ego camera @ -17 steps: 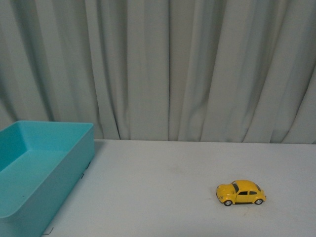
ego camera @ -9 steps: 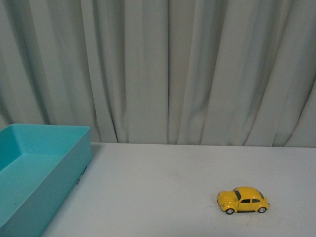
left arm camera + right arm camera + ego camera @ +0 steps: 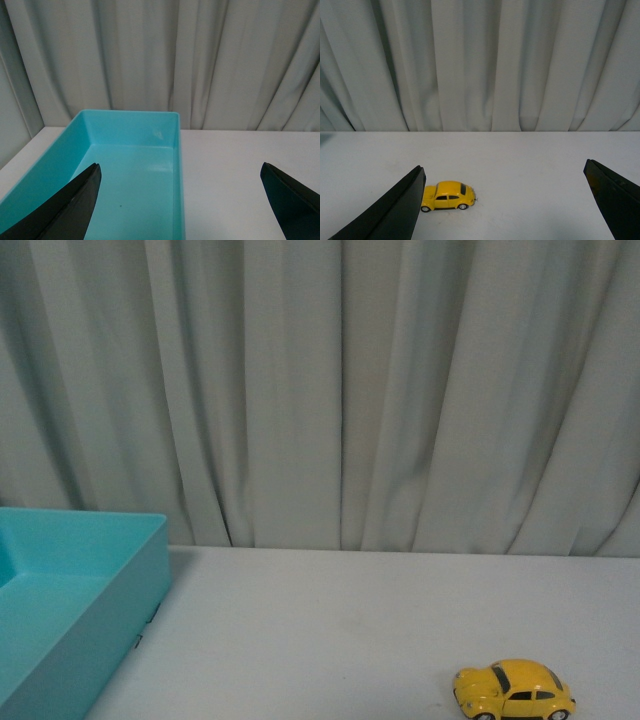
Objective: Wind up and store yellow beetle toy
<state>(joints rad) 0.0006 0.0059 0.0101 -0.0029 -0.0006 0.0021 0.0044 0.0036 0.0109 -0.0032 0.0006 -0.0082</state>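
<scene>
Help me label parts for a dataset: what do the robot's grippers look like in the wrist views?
Both the left gripper and right gripper show two plain black fingers, flat and wedge-shaped, tapering to rounded tips. The surface looks matte, with no markings, cables or pads visible. The arms themselves are out of every view.

Yellow beetle toy [image 3: 447, 195] on white table [image 3: 530, 160]

I see a glossy, smooth shell on the yellow beetle toy [image 3: 514, 691]. The table [image 3: 330, 630] under it looks smooth and matt, the turquoise bin [image 3: 90, 640] smooth plastic with a faint sheen, the curtain [image 3: 340, 390] soft matt cloth.
</scene>
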